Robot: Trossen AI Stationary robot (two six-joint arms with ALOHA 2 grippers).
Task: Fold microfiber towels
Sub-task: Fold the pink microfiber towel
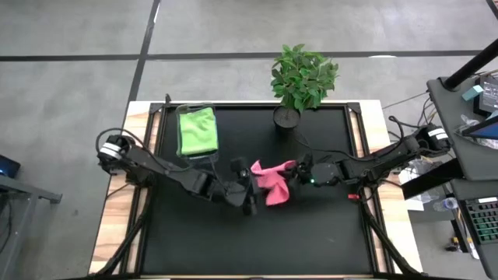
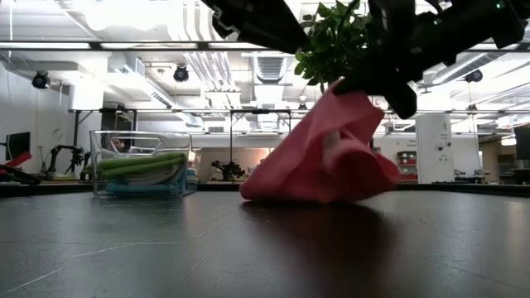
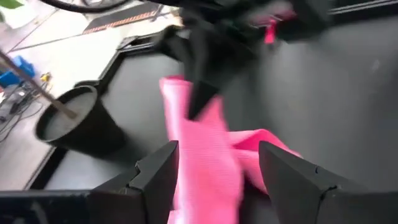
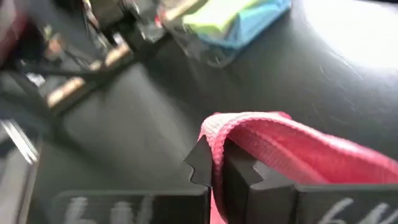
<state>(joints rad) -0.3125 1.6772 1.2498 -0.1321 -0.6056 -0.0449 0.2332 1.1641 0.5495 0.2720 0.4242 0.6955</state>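
1. From the high view you see the black table top [image 1: 257, 241] with the soft pink microfiber towel [image 1: 273, 182] bunched near its middle, between your two dark arms. The left gripper [image 1: 250, 187] sits at the towel's left side; the right gripper [image 1: 300, 173] is at the towel's right edge. Toward the back left stands the clear plastic bin [image 1: 197, 132] with a lime green folded towel [image 1: 197, 129] on top inside it. The green leafy plant in its dark round pot [image 1: 299, 82] stands at the back edge, right of the bin.

2. In the low view your pink towel [image 2: 327, 153] hangs as a crumpled cone — its upper tip lifted off the table, its lower folds resting on the surface. A dark gripper holds that tip from above. The bin [image 2: 141, 163] stands well apart behind it, showing green cloth over a light blue towel [image 2: 137, 188].

3. In the left wrist view your left gripper's [image 3: 217, 171] jaws stand spread, with the pink towel [image 3: 208, 155] lying between them and not clamped. The right arm's fingers grip the towel's far end, and the plant pot [image 3: 74, 124] stands near.

4. In the right wrist view your right gripper's [image 4: 214, 165] jaws are pressed together on a hemmed edge of the pink towel [image 4: 298, 152] — pinching it. The bin [image 4: 217, 28] with green and blue cloth lies beyond.
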